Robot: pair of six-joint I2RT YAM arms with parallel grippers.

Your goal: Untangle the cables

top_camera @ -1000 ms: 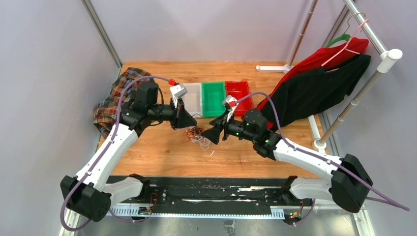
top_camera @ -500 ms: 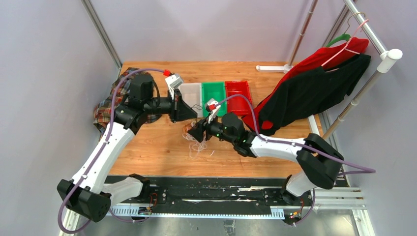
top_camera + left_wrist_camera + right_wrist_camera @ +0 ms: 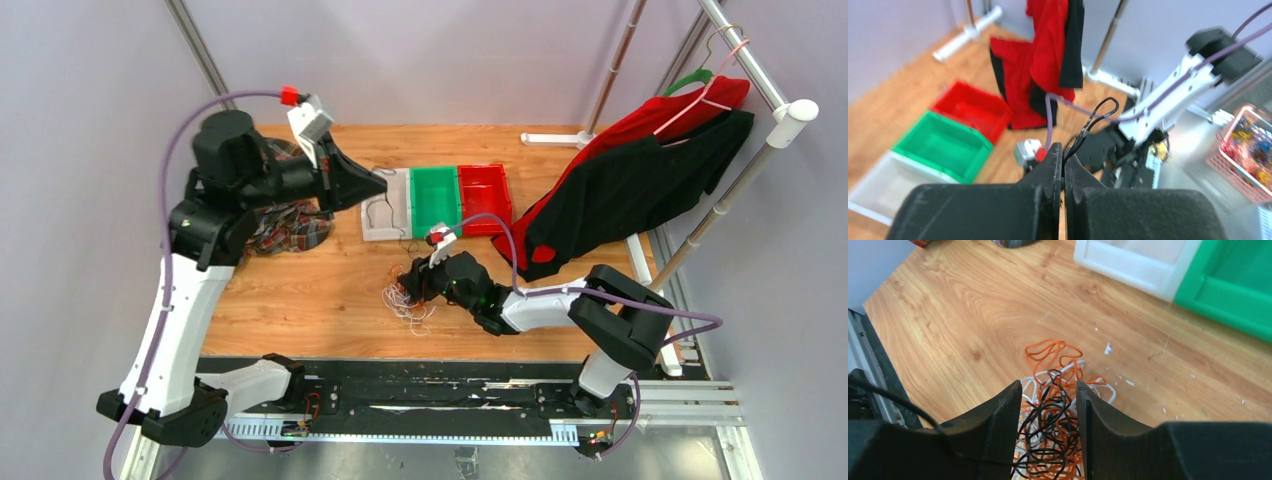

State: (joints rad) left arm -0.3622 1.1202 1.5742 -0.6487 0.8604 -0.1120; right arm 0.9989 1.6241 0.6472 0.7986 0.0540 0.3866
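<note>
The cables [image 3: 403,300] lie as a small tangled heap of white, orange and black wire on the wooden table. My right gripper [image 3: 415,285] is down on the heap. In the right wrist view its jaws [image 3: 1047,385] are closed in on the wires [image 3: 1053,415], which fill the gap between them. My left gripper [image 3: 378,183] is raised high over the white bin. In the left wrist view it [image 3: 1064,149] is shut on a black cable [image 3: 1098,112] whose loop sticks out past the tips. A black strand [image 3: 372,215] hangs from it toward the heap.
A white bin [image 3: 392,232], a green bin [image 3: 435,200] and a red bin [image 3: 483,195] stand in a row at the back. A plaid cloth [image 3: 285,225] lies at the left. Red and black garments [image 3: 640,170] hang on a rack at the right.
My left arm has risen with the black cable. My right gripper has moved left and down onto the heap.
</note>
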